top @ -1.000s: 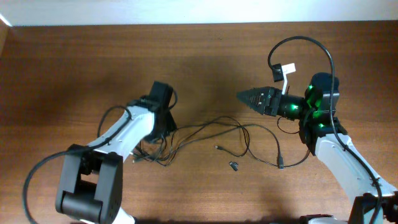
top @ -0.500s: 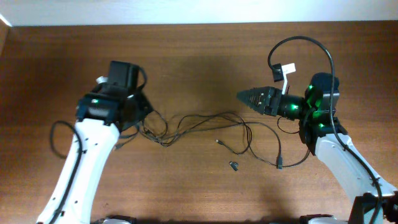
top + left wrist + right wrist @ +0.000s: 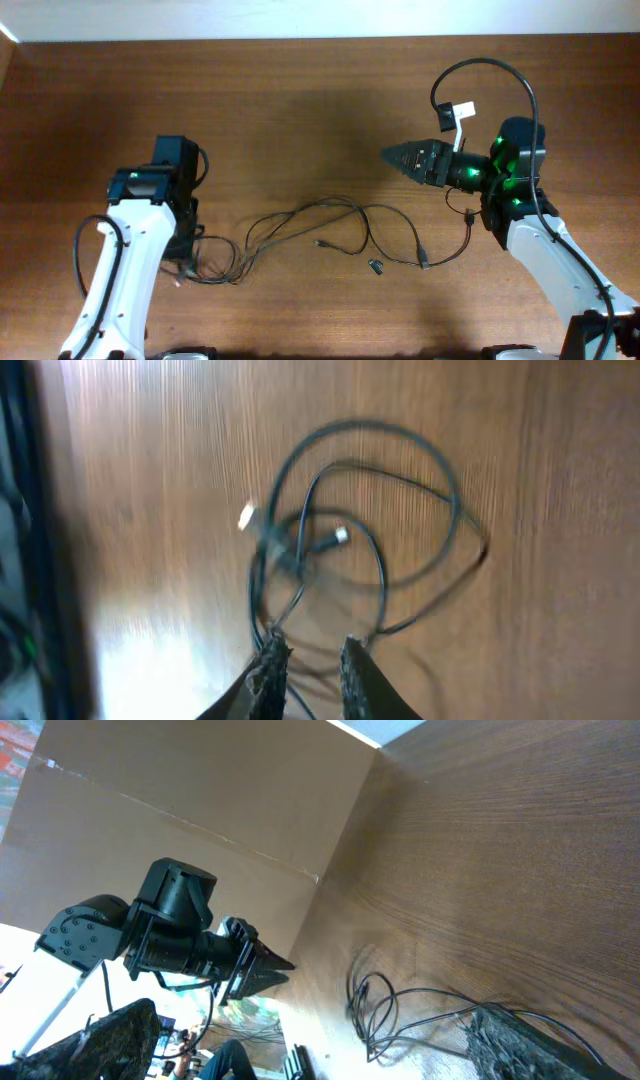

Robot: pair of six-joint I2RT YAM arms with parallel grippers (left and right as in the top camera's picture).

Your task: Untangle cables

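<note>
Dragged toward lower left, the thin black tangled cables (image 3: 320,205) trail the left gripper (image 3: 308,660), jaws barely parted, grip unclear; right gripper (image 3: 395,157) gapes empty. Further pulling could tighten knots.

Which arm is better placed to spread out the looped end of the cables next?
Left. The left tool hangs right over the looped cables, strands at its fingertips; the right tool, open, hovers clear of them.
</note>
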